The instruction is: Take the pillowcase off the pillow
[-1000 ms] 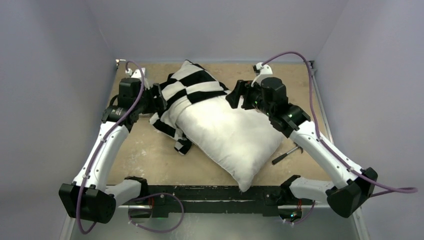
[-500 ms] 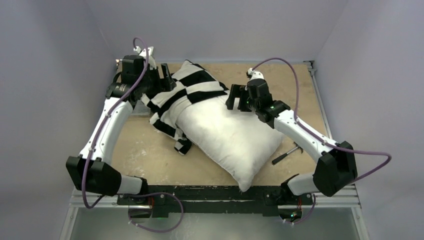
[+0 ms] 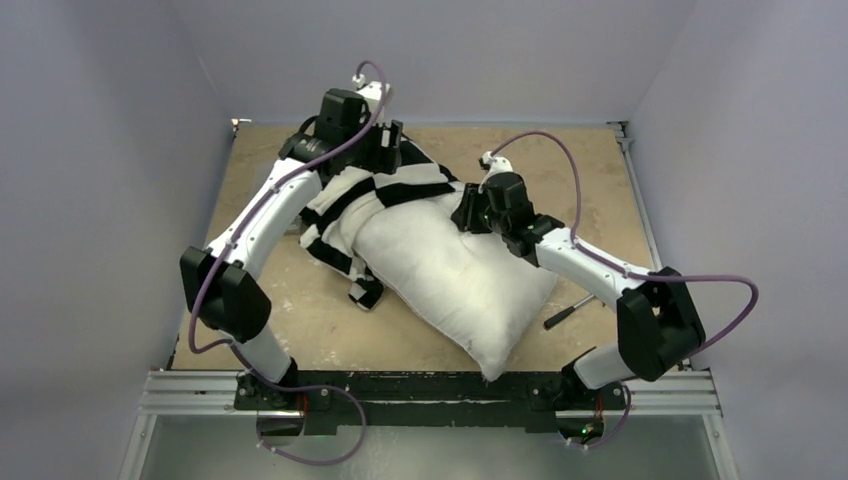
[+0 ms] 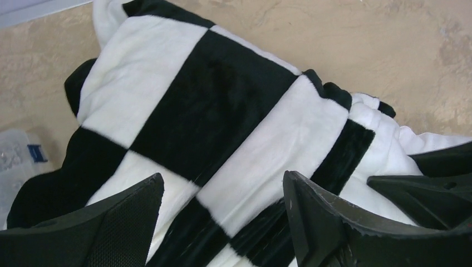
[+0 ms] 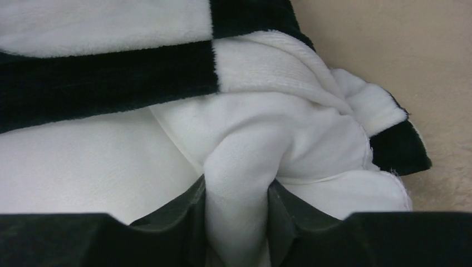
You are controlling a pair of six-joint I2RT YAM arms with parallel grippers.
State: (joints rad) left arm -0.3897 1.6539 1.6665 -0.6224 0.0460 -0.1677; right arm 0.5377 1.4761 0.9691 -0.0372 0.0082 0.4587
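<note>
The white pillow (image 3: 460, 280) lies slantwise on the table, its far end still inside the black-and-white checkered pillowcase (image 3: 410, 185). My left gripper (image 3: 392, 150) hangs over the far end of the pillowcase (image 4: 206, 105); in the left wrist view the gripper (image 4: 222, 183) stands open with the checkered cloth below it and nothing between its fingers. My right gripper (image 3: 466, 210) sits at the pillowcase's open edge. In the right wrist view it (image 5: 238, 194) is shut on a pinched fold of the pillow (image 5: 83, 161), just below the bunched pillowcase (image 5: 100, 78) rim.
A small black-handled tool (image 3: 572, 310) lies on the tabletop (image 3: 290, 320) to the right of the pillow. A clear plastic item (image 4: 14, 161) shows beside the pillowcase in the left wrist view. Walls enclose the table on three sides.
My left arm has swung from the pillowcase's left side round to its far end, still open. My right gripper has moved down onto the pillow and closed on a fold of it.
</note>
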